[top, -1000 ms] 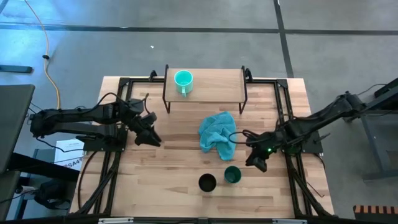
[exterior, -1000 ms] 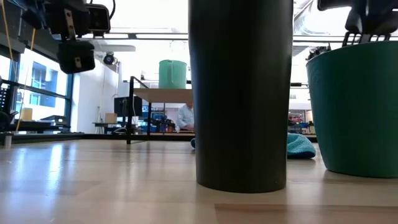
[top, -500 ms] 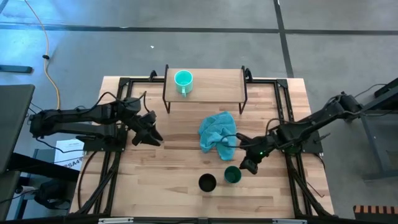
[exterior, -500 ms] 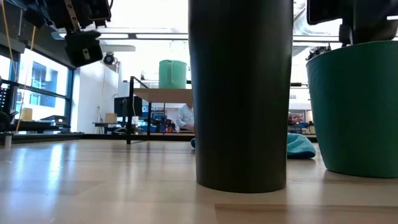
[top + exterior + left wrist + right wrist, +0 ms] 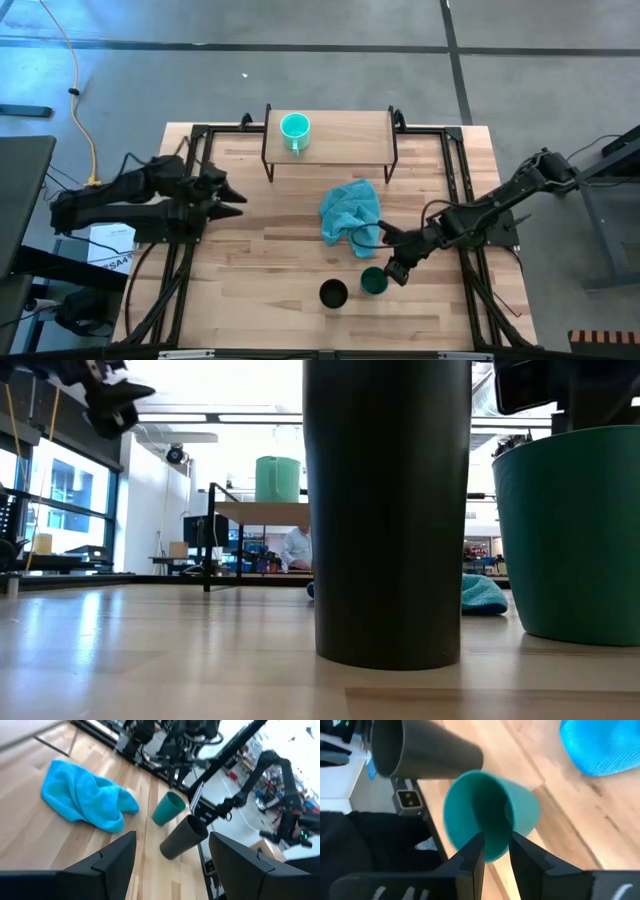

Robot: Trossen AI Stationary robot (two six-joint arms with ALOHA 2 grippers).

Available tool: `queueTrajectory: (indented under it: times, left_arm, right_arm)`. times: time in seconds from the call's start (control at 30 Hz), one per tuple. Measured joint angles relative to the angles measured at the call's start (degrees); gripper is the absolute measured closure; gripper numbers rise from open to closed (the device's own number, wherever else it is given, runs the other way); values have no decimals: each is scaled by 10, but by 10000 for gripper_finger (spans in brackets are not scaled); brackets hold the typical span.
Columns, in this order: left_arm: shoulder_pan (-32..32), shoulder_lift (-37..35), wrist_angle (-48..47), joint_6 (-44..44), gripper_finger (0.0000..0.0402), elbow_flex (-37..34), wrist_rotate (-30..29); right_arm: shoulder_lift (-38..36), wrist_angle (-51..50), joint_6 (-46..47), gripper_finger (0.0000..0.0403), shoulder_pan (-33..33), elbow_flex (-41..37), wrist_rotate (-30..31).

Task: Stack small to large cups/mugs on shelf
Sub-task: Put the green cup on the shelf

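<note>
R gripper (image 5: 392, 272) now over green cup (image 5: 374, 281), fingers straddling rim; no legible labels.

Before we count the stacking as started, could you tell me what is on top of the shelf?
Only the light turquoise mug stands on the shelf, near its left end. The rest of the board looks bare. The mug's inside bottom looks empty; under the shelf is mostly hidden.

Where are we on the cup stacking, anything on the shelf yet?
Done: only the turquoise mug stands on the shelf. In hand: the right gripper, fingers apart, straddles the dark green cup's rim, not lifted. Left: that cup and the black cup sit on the table. The left gripper waits open at the left side.
</note>
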Motion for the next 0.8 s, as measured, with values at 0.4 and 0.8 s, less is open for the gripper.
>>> queueTrajectory:
  times: [0.4, 0.8]
  left_arm:
    - [0, -76, -20, -33, 163, 0, -22]
    - [0, -75, -27, -33, 163, 0, -22]
  right_arm:
    - [0, -27, 19, 324, 0, 0, 28]
    - [20, -14, 17, 324, 0, 12, 26]
